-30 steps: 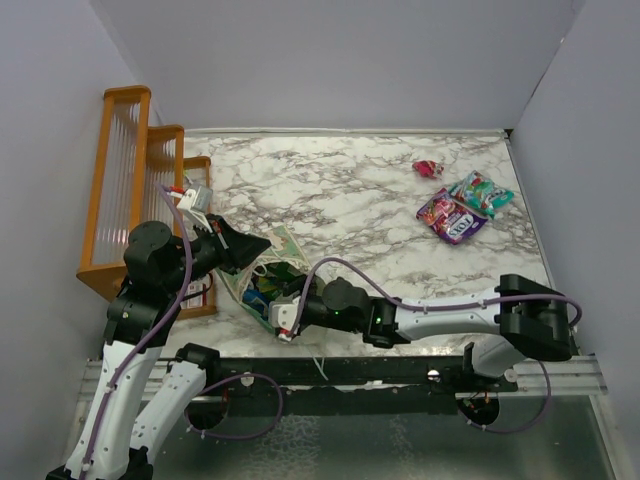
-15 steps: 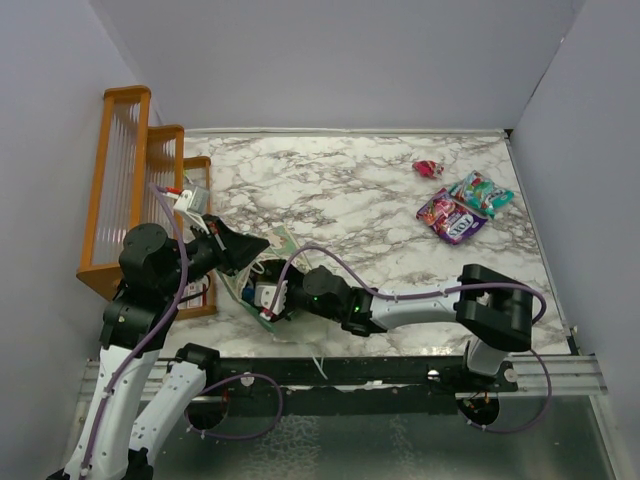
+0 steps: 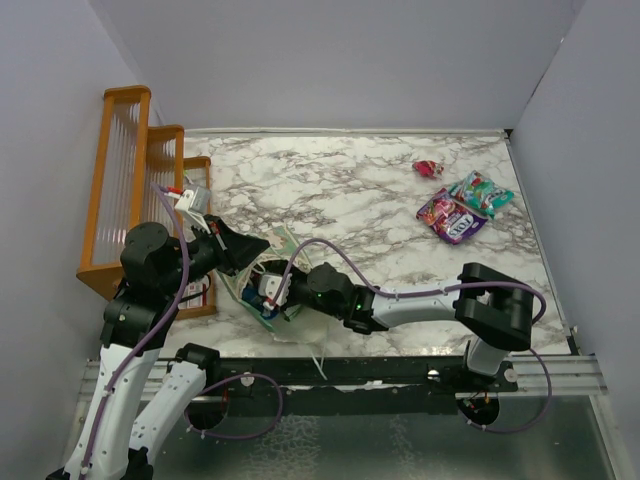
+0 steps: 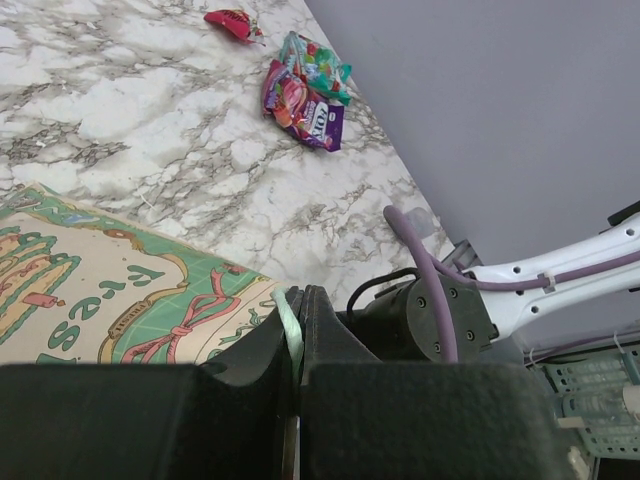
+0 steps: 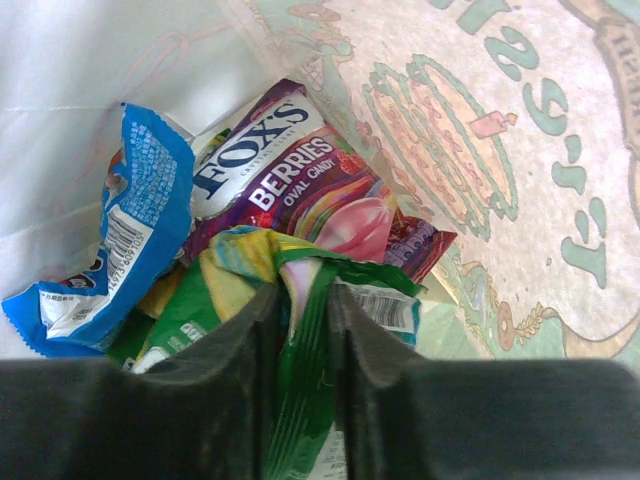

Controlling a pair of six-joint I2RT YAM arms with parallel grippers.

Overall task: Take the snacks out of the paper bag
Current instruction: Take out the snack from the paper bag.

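From my seat I see the paper bag lying on its side at the near left of the bench, just beside the orange rack, with its mouth turned toward the right arm. The left arm leans over it from the rack side. On the left wrist view the left jaws are together, clamped on the bag's mint-green rim; a thin strip of that rim sticks up between them, and the cream printed panel spreads out below.

The right arm stretches low across the front of the bench and its tip is inside the bag's mouth. On the right wrist view the right jaws are pinched on the crinkled top of a green packet, pressing it from both sides. That packet sits on the pile at the bottom of the bag. Behind it lies a purple berry packet against the printed wall, and to its left a blue packet rests against the white inside.

Three snacks are already out, well apart from the bag at the far right of the bench: a red packet on its own, and near it a teal packet touching a purple packet
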